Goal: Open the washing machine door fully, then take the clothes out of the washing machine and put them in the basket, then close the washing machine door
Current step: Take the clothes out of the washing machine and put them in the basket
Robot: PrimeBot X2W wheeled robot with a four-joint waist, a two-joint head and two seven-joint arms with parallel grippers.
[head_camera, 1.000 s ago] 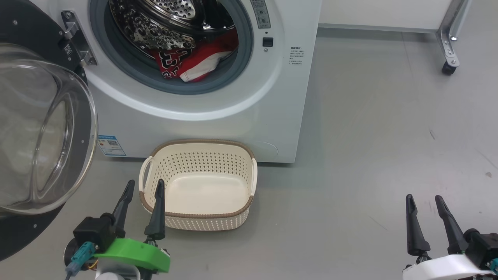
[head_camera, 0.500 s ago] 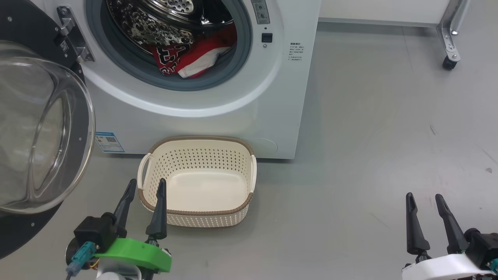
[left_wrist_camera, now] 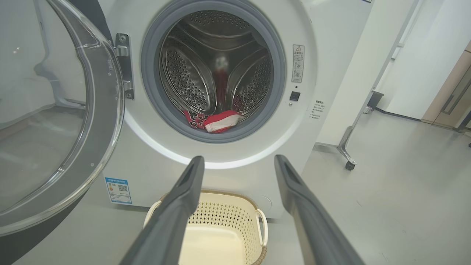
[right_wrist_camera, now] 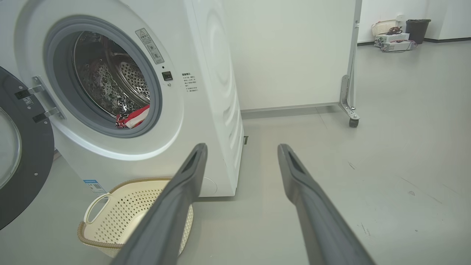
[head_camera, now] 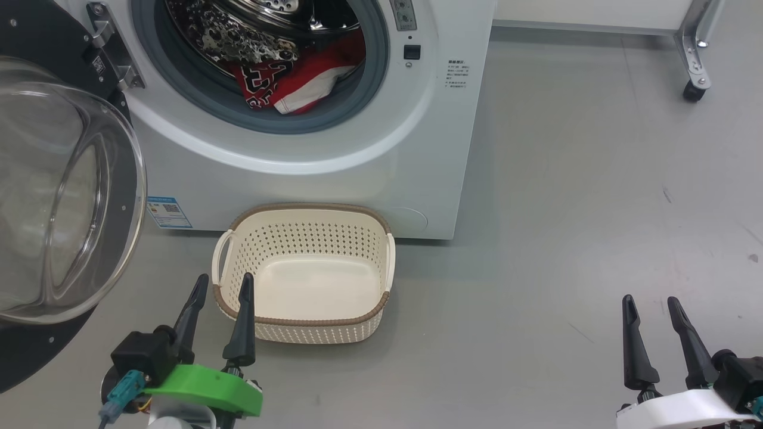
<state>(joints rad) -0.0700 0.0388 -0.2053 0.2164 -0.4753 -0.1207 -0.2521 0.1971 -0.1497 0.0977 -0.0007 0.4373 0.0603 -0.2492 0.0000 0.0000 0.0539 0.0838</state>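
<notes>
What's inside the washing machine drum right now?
Red and white clothes lie bunched at the drum's front bottom, against the grey door seal of the washing machine. Anything beneath or behind that heap is covered.

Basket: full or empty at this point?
Empty. The basket shows its bare cream floor; the clothes lie inside the washing machine.

I see a big white front-loading washing machine (head_camera: 357, 155), its mouth ringed in grey rubber, its steel drum (head_camera: 238, 30) silver and dotted with holes, its small label (head_camera: 169, 212) blue. The large round door (head_camera: 65, 190) is glossy black around clear glass. The fabric clothes (head_camera: 298, 83) are red and white with black-and-white lettering. The small plastic basket (head_camera: 310, 244) is cream, perforated in rows, brown-rimmed, white-handled. My left gripper (head_camera: 224, 277) is dark on green, my right gripper (head_camera: 648, 299) dark on white.
</notes>
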